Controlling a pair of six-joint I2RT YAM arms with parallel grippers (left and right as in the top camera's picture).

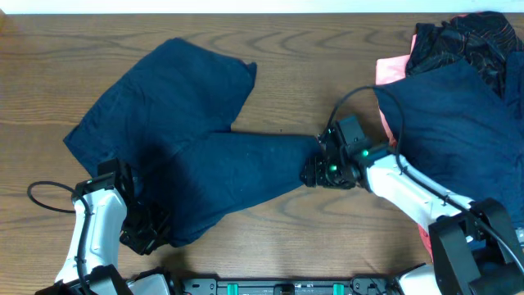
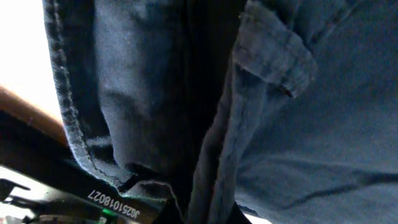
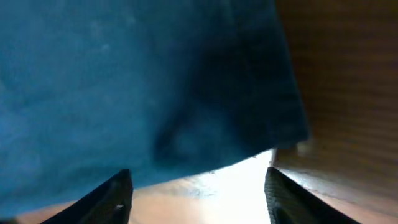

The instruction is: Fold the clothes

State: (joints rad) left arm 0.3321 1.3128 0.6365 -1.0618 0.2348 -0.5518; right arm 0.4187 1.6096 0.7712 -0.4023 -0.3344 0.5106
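Left claw [image 1: 144, 233]: down by the desk's [image 1: 327, 49] robot-side edge, towards the left corner, sitting right at the trousers' near hem. Its wrist cam is nothing but denim, seams and a pocket flap, so I honestly can't tell whether the fingers are pinched on cloth or not.

Navy trousers [image 1: 188, 139]: spread over the left half and middle of the desk. The wide part fans toward the far-left corner and one leg runs out to about the desk's centre. Pretty rumpled, no tidy fold in it yet.

Right claw [image 1: 318, 174]: parked at the tip of that leg, mid-desk. In the wrist view its fingers [image 3: 118, 194] are clearly apart, with the leg's hem just ahead of them, not pinched.

Clothes pile [image 1: 458, 115]: another navy piece, something black and a bit of pink, heaped at the far-right corner, waiting.

Step in hand: looks to me like setting up the first fold, both arms getting hold of the ends.

Next move: I'd guess the right claw needs to close on the hem, then carry the leg over toward the left edge while the left end stays pinned.
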